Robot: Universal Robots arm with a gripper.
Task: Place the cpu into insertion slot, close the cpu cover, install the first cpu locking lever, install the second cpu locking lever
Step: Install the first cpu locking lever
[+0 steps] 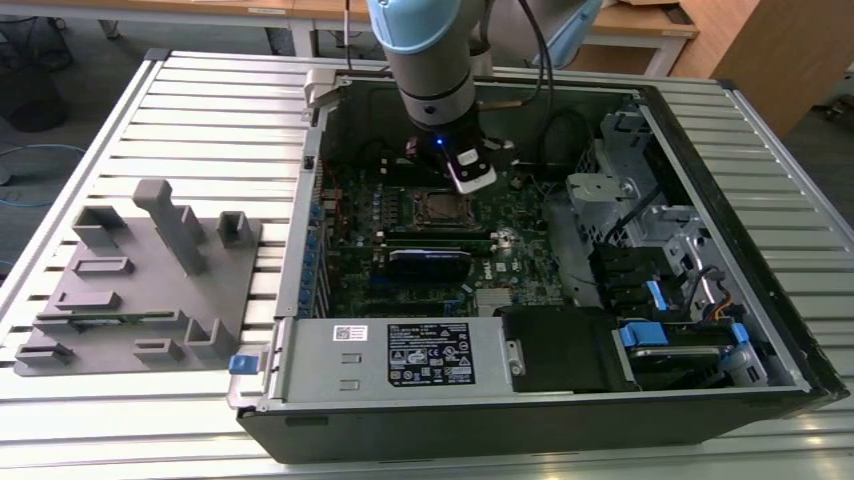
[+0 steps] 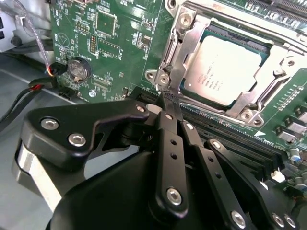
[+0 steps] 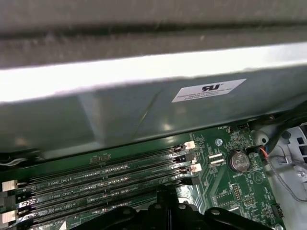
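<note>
Silver-grey, the small square cpu (image 2: 225,72) lies seated in the black insertion slot (image 2: 238,47), with the thin silvery metal cpu cover (image 2: 188,40) folded down around it. Just beside the cover's corner, the black gripper (image 2: 168,98) has its jaws clenched together on a thin metal locking lever (image 2: 164,91), inside the open computer case (image 1: 787,330).

Pale-blue arm (image 1: 416,40), black gripper (image 2: 169,103) (seemingly silver-screwed).

We see slatted metal table (image 1: 200,110); on it open computer case (image 1: 561,400) and grey fixture block (image 1: 140,290), just beside each other
</note>
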